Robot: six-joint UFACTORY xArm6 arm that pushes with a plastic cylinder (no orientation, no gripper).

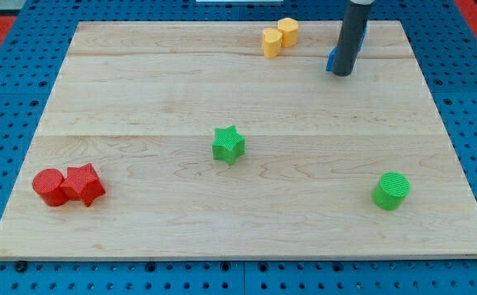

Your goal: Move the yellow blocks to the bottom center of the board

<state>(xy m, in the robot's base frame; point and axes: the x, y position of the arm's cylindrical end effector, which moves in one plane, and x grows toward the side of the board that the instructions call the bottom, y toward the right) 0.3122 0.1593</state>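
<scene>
Two yellow blocks stand touching near the view's top, right of centre: a yellow block (272, 43) at the lower left and a yellow hexagon-like block (288, 31) at the upper right. My tip (342, 74) is at the end of the dark rod, to the right of the yellow blocks and apart from them. It stands against a blue block (332, 61), which is mostly hidden behind the rod.
A green star (229, 144) lies near the middle of the wooden board (140, 98). A green cylinder (392, 190) is at the lower right. A red cylinder (49, 187) and a red block (84, 184) touch at the lower left.
</scene>
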